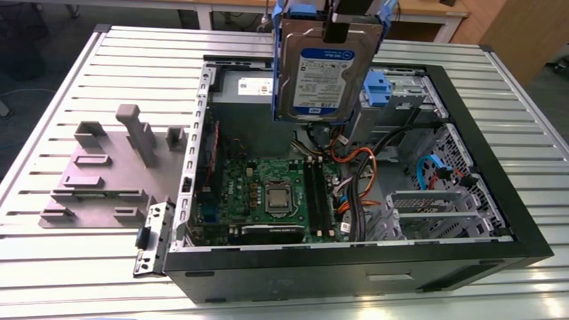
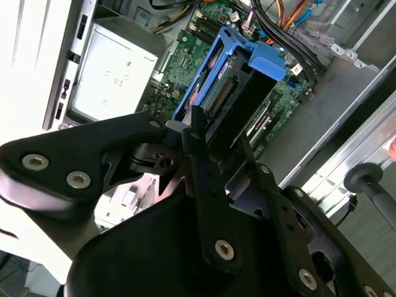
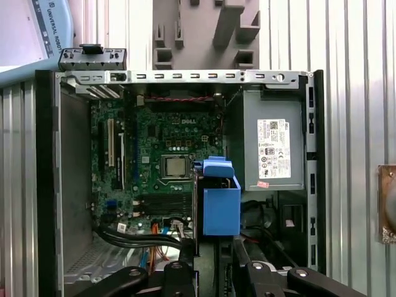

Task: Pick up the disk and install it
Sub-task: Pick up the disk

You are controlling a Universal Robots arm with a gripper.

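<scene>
Black claw (image 2: 218, 133) clamped on the silver rectangular metal disk (image 1: 327, 73) in its blue plastic carrier. The disk hangs upright in open air above the open black computer case (image 1: 356, 270), clear of the rim. Under it: green motherboard (image 1: 266, 193), orange and black cables (image 1: 358, 159). Grey boxy power supply (image 3: 274, 148) close by. Grey metal drive cage (image 1: 396, 93) with blue clip is near, on the exterior view's right. Case lies on a ribbed aluminium bench (image 1: 71, 280). Grey block fixture (image 1: 106, 173) sits at the exterior view's left.

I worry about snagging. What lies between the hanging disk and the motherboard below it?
In the exterior view, the disk hangs above the case; below its lower edge comes a cable bundle, then the motherboard.
</scene>
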